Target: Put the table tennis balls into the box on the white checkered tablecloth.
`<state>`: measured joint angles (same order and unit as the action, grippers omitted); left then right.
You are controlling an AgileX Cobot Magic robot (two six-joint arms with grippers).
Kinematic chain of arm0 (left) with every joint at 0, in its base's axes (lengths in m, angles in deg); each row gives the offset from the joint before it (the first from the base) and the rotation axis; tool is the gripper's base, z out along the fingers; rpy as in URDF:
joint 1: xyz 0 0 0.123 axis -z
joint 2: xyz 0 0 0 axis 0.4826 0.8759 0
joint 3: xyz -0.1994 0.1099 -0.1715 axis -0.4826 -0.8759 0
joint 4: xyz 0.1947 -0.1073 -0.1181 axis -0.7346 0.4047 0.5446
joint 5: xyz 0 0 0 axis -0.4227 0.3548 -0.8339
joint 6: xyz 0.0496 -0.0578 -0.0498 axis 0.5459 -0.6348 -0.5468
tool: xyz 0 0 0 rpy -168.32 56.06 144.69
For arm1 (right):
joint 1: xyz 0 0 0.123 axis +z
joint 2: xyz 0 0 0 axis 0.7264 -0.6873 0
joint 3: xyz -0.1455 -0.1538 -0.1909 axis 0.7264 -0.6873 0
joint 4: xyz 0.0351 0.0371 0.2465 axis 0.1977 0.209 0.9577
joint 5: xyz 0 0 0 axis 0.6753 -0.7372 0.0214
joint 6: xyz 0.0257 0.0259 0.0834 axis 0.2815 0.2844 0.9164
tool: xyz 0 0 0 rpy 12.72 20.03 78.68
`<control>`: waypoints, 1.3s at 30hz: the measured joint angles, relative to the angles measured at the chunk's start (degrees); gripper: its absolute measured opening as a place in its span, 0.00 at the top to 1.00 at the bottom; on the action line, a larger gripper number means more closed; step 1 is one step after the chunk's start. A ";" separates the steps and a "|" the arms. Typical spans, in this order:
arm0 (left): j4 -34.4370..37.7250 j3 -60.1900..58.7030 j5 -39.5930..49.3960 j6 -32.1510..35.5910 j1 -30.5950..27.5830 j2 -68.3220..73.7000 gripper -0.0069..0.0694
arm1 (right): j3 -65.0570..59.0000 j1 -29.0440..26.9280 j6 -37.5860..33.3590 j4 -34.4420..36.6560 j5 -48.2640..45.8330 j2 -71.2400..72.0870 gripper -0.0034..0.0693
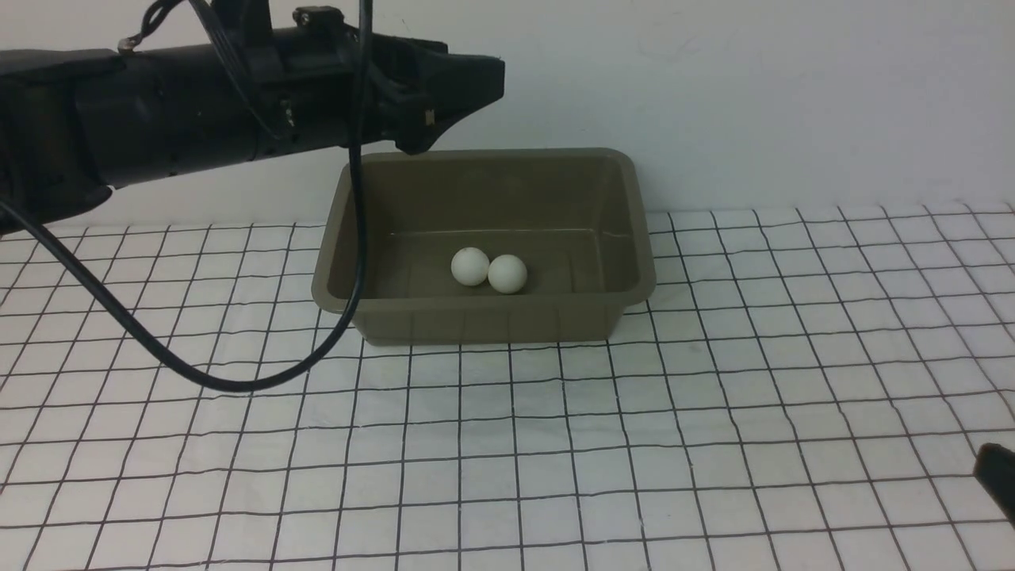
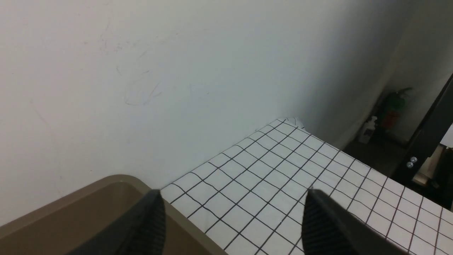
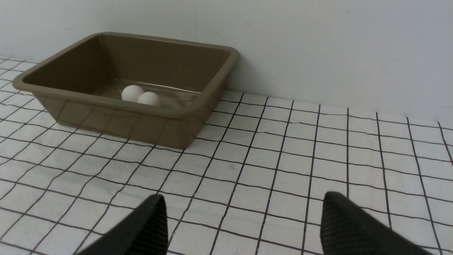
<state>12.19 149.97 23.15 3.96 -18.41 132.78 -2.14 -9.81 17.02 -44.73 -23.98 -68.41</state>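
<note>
Two white table tennis balls (image 1: 470,266) (image 1: 507,274) lie touching each other on the floor of the olive-brown box (image 1: 476,308). The box stands on the white checkered tablecloth (image 1: 714,396) close to the wall. My left gripper (image 1: 476,91) hangs above the box's back-left corner, open and empty; in the left wrist view that gripper (image 2: 233,198) spans the box corner (image 2: 106,184) and the cloth. My right gripper (image 3: 244,205) is open and empty, well above the cloth, well short of the box (image 3: 198,106). The same balls (image 3: 132,93) (image 3: 149,98) show there.
A black cable (image 1: 238,385) droops from the left arm down to the cloth in front of the box's left side. A white wall stands right behind the box. Beyond the table's far right edge are a fire extinguisher (image 2: 394,106) and a dark frame (image 2: 428,138).
</note>
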 joint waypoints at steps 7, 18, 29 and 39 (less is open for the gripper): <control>0.00 0.00 0.48 0.97 -0.05 0.00 0.30 | 0.00 0.00 0.00 0.00 0.00 0.00 0.23; -22.13 0.04 1.06 -10.27 -4.29 -7.07 0.30 | 0.00 0.00 0.00 -0.06 0.06 0.00 0.23; -83.32 -1.62 18.88 -77.03 -4.95 -30.83 0.30 | -0.02 0.00 0.00 -0.27 0.00 0.00 0.23; -84.26 -25.27 5.48 -78.27 -4.67 -64.47 0.30 | -0.07 0.00 0.00 -0.27 0.00 0.00 0.23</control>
<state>-72.07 124.70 28.62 -74.31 -23.07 68.32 -2.21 -9.81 17.02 -45.00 -23.97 -68.41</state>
